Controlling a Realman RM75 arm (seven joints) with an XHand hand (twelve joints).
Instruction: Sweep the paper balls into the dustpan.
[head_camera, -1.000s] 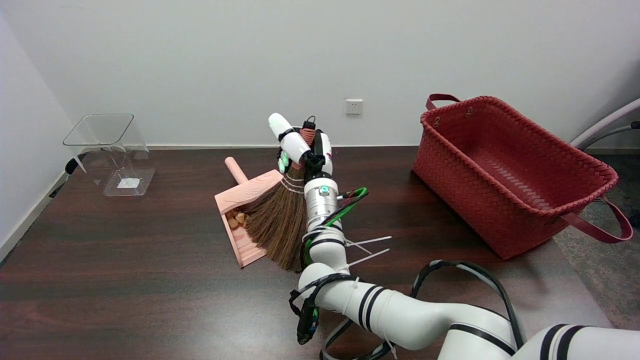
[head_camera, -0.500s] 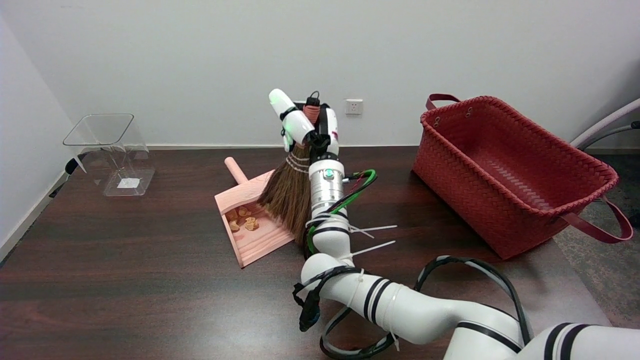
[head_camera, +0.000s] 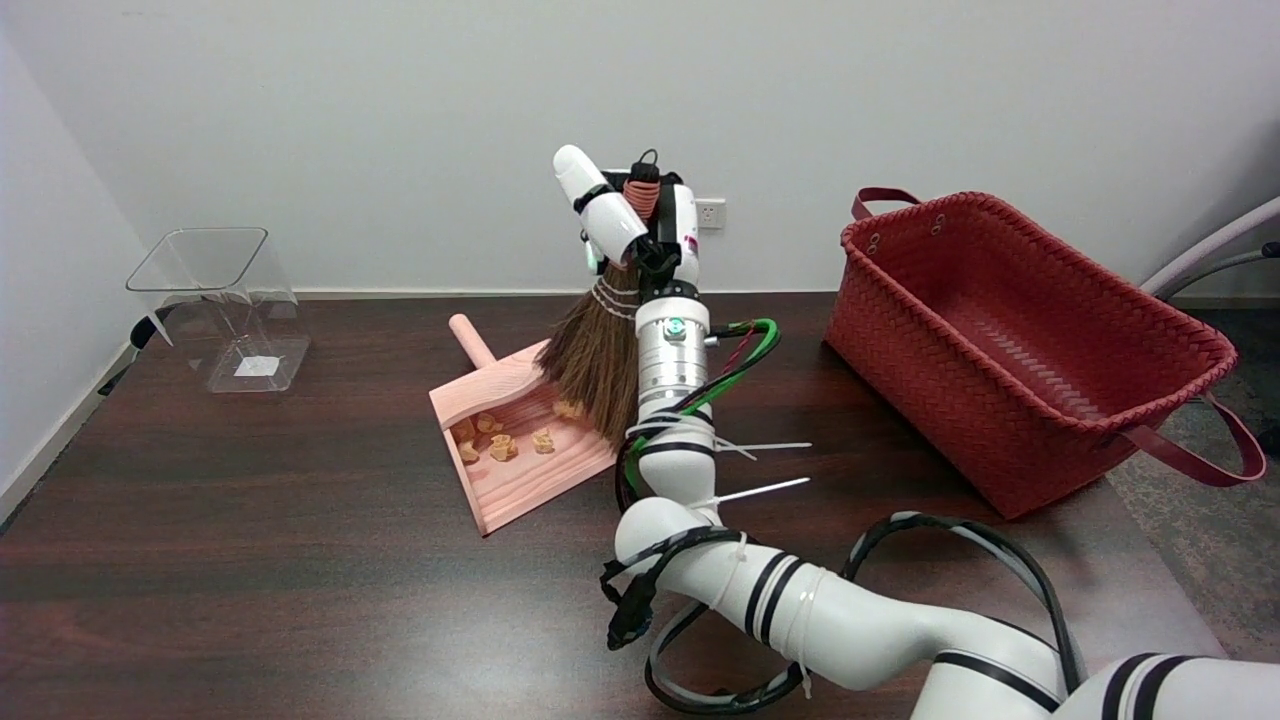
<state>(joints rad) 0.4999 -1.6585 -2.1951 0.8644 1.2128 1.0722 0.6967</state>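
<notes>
1. Brown bristles of a small broom (head_camera: 592, 365) hang below the robot hand (head_camera: 640, 225), which grips the broom's handle high above the counter (head_camera: 250, 520).
2. Its fingers are wrapped around the handle, with one white finger sticking up and to the left.
3. Below and left of the robot hand, a pink dustpan (head_camera: 520, 475) lies flat on the counter, and the bristle tips are over its back part.
4. Several tan paper balls (head_camera: 503, 446) sit inside the dustpan, just left of the bristles.
5. Well to the right of the robot hand stands a red woven basket (head_camera: 1010, 420).
6. Far to the left stands a clear plastic bin (head_camera: 222, 305).
</notes>
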